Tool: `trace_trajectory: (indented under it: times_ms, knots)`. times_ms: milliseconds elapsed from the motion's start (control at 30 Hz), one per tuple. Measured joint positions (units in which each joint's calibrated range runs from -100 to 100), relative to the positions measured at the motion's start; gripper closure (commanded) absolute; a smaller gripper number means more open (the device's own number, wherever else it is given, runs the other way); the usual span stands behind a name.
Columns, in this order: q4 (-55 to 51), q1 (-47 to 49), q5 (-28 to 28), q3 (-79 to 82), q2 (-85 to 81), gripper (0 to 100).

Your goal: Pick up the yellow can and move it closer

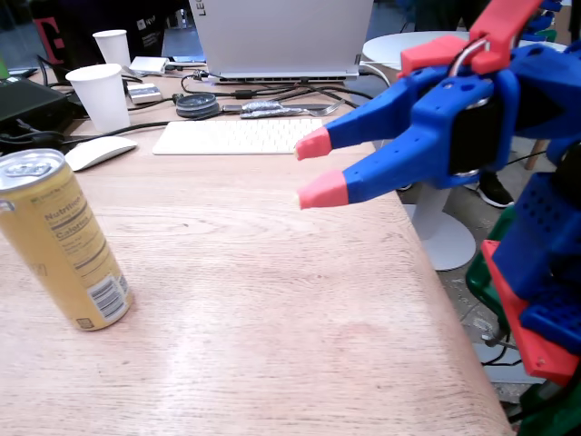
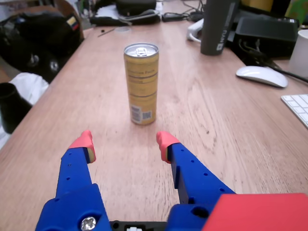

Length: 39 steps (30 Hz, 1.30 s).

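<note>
Wrist view
Gripper (image 2: 124,143): blue fingers with pink tips (image 2: 84,139), partly open with nothing between them, right at the bottom of the shot.
Yellow can (image 2: 141,83): standing upright on the wooden table (image 2: 231,144), straight ahead of the open jaws and a bit beyond the tips, not touching either one. Barcode and nutrition label face the hand.
Can contents: pull tab looks unopened, so I'd guess sealed, but can't say if it's full.
Mouse (image 2: 261,75): white, off to the hand's right side in this view, well clear of the can.
Keyboard (image 2: 297,103): just a corner, also right of the hand.

Fixed view
Gripper (image 1: 316,168): hanging above the table, jaws apart, pointing toward the can's side of the desk.
Yellow can (image 1: 62,241): near the left edge of the shot, well apart from the tips from this angle. The tilt looks like lens distortion.
Paper cups (image 1: 100,95): two white ones, far past the can. Can't see inside them.
Laptop (image 1: 281,36): at the back, behind the keyboard.

Progress: nothing grabbed yet as far as I can tell. Lined up, but the reach, grip, lift and pull closer are all left.
</note>
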<state>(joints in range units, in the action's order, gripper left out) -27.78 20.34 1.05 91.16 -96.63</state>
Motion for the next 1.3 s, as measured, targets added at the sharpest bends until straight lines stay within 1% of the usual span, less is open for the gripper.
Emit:
trace_trajectory:
  times_ms: [67, 133, 167, 733, 1000, 1100, 1167, 1300]
  knots:
    - [0.0, 0.0, 0.0, 0.0, -0.09, 72]
    - [-0.08, 0.0, 0.24, 7.21, 0.69, 72]
    - [0.0, 0.0, 0.0, 7.57, -0.35, 72]
    - [0.0, 0.0, 0.0, 7.75, 0.52, 72]
    - [0.08, 1.78, -0.24, 7.75, 0.61, 72]
    - [0.66, 1.78, -0.34, 7.48, 6.49, 72]
    - [3.98, 1.78, -0.34, 6.4, 12.8, 72]
    - [23.19, 2.07, -0.29, 6.31, 27.5, 72]
